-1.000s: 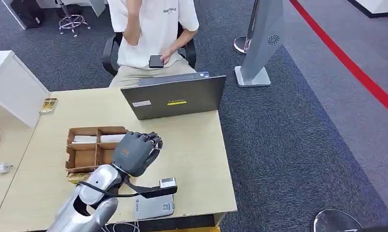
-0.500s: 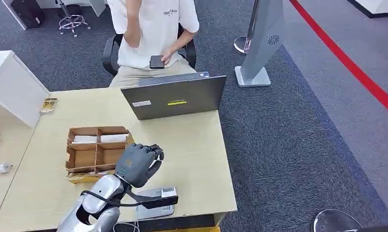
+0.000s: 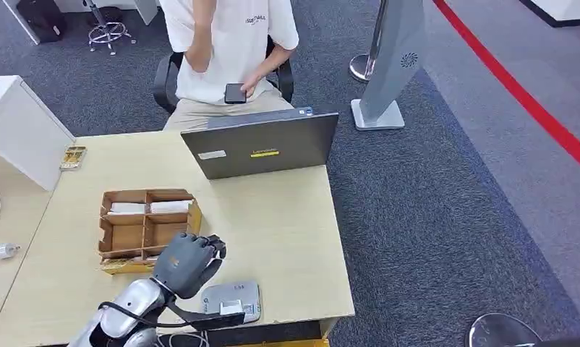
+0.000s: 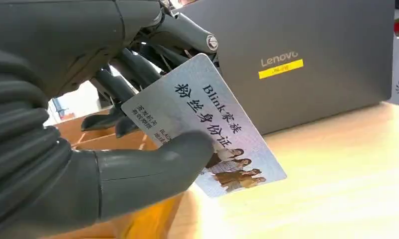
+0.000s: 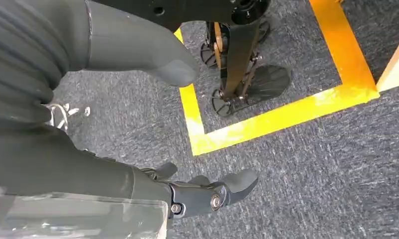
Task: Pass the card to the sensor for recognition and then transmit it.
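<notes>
1. Presently, the left robot hand (image 3: 184,262) hovers over the near part of the counter (image 3: 287,224), its fingers curled around a card (image 4: 207,124).
2. In the left wrist view the card is pinched between the thick grey thumb (image 4: 152,167), pressed on its printed face, and the darker fingers (image 4: 133,67) behind it. The card stands tilted, clear of the counter surface.
3. The card face carries printed characters, the word "Blink" and a small group photograph near one corner.
4. The sensor (image 3: 231,301), a flat grey unit, lies on the counter at its near edge, just beside the left robot hand. The hand is not over it; whether they touch cannot be told.
5. The right robot hand (image 5: 207,191) hangs above dark carpet with a yellow floor marking. Its fingers are apart and loosely extended, and it holds nothing.
6. A brown cardboard tray (image 3: 145,228) with compartments sits on the counter just beyond the left robot hand. Its two far compartments hold white items.
7. A grey laptop (image 3: 260,144) stands open at the far edge of the counter, lid back facing the robot, between the hand and a seated person (image 3: 229,50).
8. The person sits on a chair beyond the laptop and holds a phone (image 3: 234,92).
</notes>
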Motion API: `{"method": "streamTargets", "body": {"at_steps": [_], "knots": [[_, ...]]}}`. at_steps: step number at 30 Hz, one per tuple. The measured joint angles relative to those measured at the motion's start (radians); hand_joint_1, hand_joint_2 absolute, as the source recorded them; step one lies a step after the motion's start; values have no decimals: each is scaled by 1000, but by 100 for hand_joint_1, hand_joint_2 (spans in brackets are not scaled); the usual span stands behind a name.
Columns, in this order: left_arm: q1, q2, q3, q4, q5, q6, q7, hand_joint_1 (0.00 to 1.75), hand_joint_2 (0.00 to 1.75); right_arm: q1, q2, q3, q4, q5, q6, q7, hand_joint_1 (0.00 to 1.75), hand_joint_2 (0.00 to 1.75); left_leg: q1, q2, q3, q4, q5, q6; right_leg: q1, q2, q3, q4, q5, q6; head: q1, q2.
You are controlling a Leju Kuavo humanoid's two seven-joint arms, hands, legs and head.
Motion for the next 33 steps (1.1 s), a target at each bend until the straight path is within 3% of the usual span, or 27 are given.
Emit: {"method": "streamTargets", "body": {"at_steps": [10, 33], "knots": [[31, 31, -11, -39, -13, 2, -16, 175, 175, 0, 0, 14, 0, -10, -3, -5, 0, 175, 0, 0, 0, 0, 0, 0, 0, 0, 0, 0, 0, 0, 0, 0], [29, 31, -50, -41, 183, -99, -87, 175, 175, -2, 0, 55, 0, -22, -17, 5, 0, 175, 0, 0, 0, 0, 0, 0, 0, 0, 0, 0, 0, 0, 0, 0]]}}
